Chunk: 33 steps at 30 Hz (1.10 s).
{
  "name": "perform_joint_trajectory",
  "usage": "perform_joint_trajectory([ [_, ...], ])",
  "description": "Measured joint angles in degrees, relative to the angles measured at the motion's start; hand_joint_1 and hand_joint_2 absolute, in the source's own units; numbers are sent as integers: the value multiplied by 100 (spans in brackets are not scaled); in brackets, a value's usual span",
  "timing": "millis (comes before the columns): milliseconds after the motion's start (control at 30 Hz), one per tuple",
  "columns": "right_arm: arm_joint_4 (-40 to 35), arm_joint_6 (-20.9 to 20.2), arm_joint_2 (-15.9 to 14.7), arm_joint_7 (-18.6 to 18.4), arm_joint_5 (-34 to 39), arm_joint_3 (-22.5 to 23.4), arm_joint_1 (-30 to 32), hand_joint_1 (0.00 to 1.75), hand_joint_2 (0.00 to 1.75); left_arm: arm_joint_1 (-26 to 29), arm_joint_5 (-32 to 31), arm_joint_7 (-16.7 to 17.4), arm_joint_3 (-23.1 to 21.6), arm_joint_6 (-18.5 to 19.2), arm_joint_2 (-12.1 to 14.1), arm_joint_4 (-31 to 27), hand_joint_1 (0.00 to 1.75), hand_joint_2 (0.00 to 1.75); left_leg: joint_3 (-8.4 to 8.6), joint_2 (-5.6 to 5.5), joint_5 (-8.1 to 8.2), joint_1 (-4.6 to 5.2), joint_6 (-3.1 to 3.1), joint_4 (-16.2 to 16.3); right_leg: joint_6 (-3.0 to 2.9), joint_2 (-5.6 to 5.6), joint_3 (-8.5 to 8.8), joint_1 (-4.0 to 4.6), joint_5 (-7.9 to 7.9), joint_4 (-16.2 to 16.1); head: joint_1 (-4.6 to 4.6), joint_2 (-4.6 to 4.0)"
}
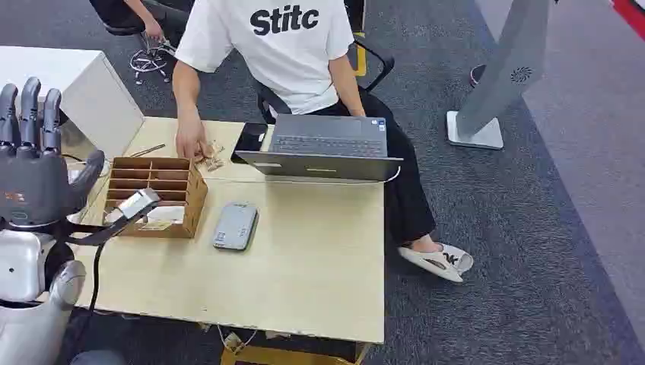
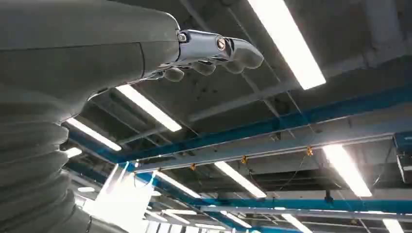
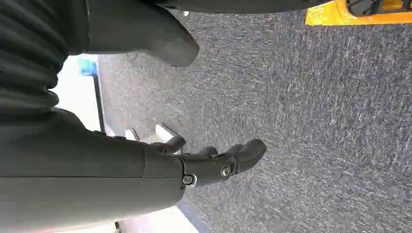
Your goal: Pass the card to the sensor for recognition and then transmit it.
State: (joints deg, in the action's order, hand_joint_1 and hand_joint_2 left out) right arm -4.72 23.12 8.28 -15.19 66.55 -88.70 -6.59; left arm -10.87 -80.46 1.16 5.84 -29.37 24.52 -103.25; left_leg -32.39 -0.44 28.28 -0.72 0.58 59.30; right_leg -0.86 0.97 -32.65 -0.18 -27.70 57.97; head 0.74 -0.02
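Note:
A brown wooden box (image 1: pixel 176 199) with several slots stands on the left of the table. A small white device (image 1: pixel 135 204) leans tilted at its front left corner. The grey flat sensor (image 1: pixel 234 226) lies just right of the box. My left hand (image 1: pixel 36 163) is raised at the table's left edge, left of the box, fingers pointing up and thumb spread, holding nothing. The left wrist view has its fingers (image 2: pixel 218 48) stretched out against the ceiling. My right hand (image 3: pixel 214 162) hangs over grey carpet with its fingers loosely extended and nothing in them.
A person in a white T-shirt sits at the far side, one hand (image 1: pixel 190 143) resting on the table by small brown items. An open laptop (image 1: pixel 327 146) and a black phone (image 1: pixel 249 140) lie at the far edge. A white cabinet (image 1: pixel 72 87) stands far left.

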Motion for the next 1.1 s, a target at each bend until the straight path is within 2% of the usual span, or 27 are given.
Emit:
perform_joint_trajectory([
  [200,0,-13,0,-4,-57,-2,0,0,175,-278,-135,120,-122,207,135,269,0,175,0,4,0,0,1,0,-2,3,-1,1,1,0,0,0],
  [433,0,-13,0,-7,-61,-2,-1,0,175,-629,-208,236,-341,321,107,586,0,175,-1,7,0,0,1,0,-2,7,-2,1,2,0,0,0],
  [667,-2,-22,0,-31,-118,-7,-5,0,175,-871,-205,326,-560,258,-24,907,0,175,-1,8,0,0,1,0,-3,8,-3,1,2,0,0,0],
  [1100,0,-35,0,-31,-122,-7,-6,0,175,-906,-127,361,-769,124,-306,1250,0,175,-3,11,0,0,1,0,-3,12,-4,1,2,0,0,-2],
])
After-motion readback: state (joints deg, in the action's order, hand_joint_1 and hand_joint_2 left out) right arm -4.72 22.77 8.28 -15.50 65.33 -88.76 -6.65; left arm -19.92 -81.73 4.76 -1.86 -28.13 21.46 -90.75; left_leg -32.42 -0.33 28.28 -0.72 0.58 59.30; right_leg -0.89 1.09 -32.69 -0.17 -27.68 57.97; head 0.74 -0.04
